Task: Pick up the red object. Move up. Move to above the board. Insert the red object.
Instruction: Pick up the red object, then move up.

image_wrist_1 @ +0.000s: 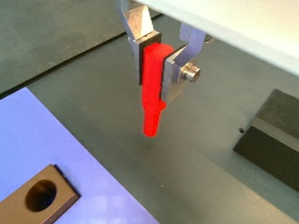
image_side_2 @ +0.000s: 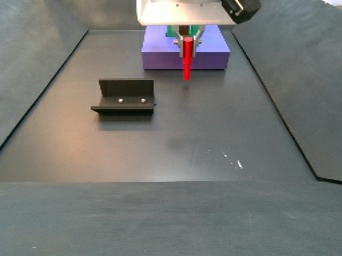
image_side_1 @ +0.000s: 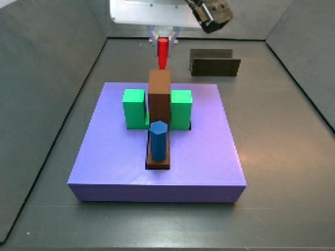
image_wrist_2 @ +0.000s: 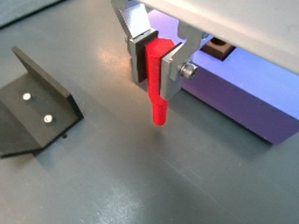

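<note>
- Light was even and soft in all four pictures, with no hard shadows on the dark floor (image_side_2: 174, 150).
- A pale sheen lay across the floor's lower half in a side view.
- The purple slab (image_side_1: 157, 147) was brightly lit, with faint glossy patches.
- The gripper (image_wrist_1: 162, 54), shut on the red object (image_wrist_1: 152, 92), looked slightly soft in both wrist views.
- The white housing (image_side_1: 147, 12) at the upper edge was nearly blown out.

Robot test cell, laboratory type. Enclosure: dark grey matte floor (image_side_2: 174, 150) with sloped dark walls on all sides. Contents: bolted L-shaped fixture (image_side_2: 124, 97); purple slab (image_side_1: 160, 147) carrying plain colour-coded blocks and pegs. The gripper (image_wrist_2: 155, 63) hangs above the floor, closed on the red object (image_wrist_2: 158, 79). No household or office furnishings visible.
</note>
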Tool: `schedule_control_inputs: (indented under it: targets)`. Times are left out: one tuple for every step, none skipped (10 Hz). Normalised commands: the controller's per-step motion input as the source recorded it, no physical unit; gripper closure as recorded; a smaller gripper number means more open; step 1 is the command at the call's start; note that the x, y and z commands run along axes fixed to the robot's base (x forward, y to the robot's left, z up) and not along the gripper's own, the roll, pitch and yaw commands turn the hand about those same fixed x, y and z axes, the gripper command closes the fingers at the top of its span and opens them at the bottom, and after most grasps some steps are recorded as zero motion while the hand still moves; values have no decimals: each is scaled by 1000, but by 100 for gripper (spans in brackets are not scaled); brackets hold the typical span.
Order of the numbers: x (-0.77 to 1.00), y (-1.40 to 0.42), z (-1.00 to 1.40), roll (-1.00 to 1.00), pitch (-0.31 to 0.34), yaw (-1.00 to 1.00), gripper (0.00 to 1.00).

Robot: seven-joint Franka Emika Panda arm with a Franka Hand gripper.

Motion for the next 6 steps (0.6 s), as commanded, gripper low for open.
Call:
schedule_control_inputs:
  targets:
    - [0,0,0,0,0,0,100]
    - [0,0,0,0,0,0,100]
    - [0,0,0,0,0,0,100]
    - [0,0,833,0,0,0,100]
    - [-6,34,815,3,12,14,100]
    - [-43,28,605,-10,58,13,100]
